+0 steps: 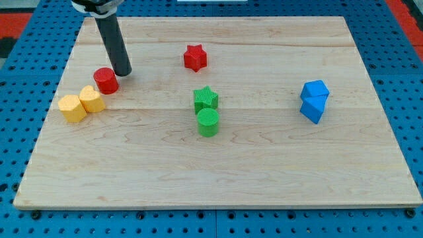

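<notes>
And here we are over the wooden bench (264, 165), the one camera view looking down across the board, and my tip (123, 71) is planted at the view's upper left, just beside the red cylinder (106, 80), on its right and slightly toward the view's top. It is so close that I cannot tell whether it touches the block or stands a hair apart. No jaws on this arm at all, mind you: it ends in a plain dark rod, so there is nothing to open, close or grip. Right below and left of the red cylinder sit two yellow blocks, a yellow block (91, 99) nearer the cylinder and a second yellow block (72, 108) pressed against it on the view's left; their exact shapes are hard to call. Over at top centre a red star (195, 57) stands alone, well apart from the tip. In the middle, a green star (205, 99) sits touching a green cylinder (207, 122) just below it. Far off on the view's right, a blue block (316, 90) and a second blue block (312, 108) huddle together, touching.
</notes>
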Motion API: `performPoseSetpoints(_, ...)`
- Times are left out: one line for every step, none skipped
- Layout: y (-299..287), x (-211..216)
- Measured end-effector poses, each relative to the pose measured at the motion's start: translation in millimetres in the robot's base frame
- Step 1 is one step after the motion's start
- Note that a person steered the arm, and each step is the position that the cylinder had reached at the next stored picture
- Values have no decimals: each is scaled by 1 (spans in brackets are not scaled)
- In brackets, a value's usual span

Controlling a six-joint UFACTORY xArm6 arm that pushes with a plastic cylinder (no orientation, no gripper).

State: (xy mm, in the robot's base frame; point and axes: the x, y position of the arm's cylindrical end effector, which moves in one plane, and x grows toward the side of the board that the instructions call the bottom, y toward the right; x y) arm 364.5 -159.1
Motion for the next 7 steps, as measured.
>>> performPoseSetpoints(25, 2)
performPoseSetpoints(-10, 1)
performPoseSetpoints(-56, -1)
performPoseSetpoints(-52, -1)
performPoseSetpoints(8, 5)
performPoseSetpoints(108, 11)
performPoseSetpoints(140, -5)
